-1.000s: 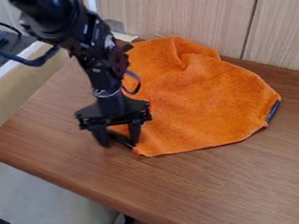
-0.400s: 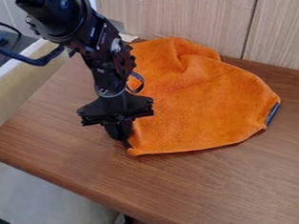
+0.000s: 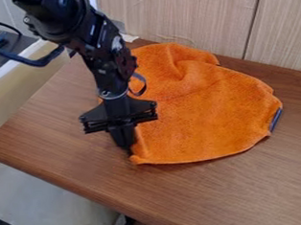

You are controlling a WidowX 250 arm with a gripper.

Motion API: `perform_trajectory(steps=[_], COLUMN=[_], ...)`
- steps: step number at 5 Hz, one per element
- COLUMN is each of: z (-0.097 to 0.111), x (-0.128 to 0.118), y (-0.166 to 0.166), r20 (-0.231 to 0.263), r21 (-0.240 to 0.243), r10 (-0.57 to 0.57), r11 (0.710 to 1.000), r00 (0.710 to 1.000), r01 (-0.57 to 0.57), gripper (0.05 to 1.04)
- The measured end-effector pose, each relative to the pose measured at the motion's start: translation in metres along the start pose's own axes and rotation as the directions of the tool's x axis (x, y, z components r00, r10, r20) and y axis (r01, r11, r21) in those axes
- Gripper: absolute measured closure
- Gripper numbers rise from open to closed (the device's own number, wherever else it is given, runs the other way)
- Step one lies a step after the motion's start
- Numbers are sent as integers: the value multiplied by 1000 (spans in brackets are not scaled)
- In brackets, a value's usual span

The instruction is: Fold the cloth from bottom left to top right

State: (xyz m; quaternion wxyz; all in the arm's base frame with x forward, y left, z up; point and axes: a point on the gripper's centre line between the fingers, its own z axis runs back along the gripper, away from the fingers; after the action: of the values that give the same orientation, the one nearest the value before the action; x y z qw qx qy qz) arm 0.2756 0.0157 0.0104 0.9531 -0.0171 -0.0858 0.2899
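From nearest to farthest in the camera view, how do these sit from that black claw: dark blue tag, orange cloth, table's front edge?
1. Orange cloth: right at the gripper.
2. Table's front edge: toward the picture's lower left.
3. Dark blue tag: cloth's far right side.

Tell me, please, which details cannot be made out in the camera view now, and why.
All in the camera view:
- Part of the orange cloth's left edge: hidden behind the gripper.
- How much cloth is pinched: covered by the closed fingers.
- The table's right end: cut off by the picture's edge.
- Any marking on the dark tag: too small.
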Motion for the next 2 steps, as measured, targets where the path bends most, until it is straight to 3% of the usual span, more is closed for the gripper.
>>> perform_trajectory(steps=[2], z=[30], x=[25], y=[-46], r20=[58], r21=[-109], r10=[-11], r11=[994], r00=[998], r01=[17], gripper=[1016])
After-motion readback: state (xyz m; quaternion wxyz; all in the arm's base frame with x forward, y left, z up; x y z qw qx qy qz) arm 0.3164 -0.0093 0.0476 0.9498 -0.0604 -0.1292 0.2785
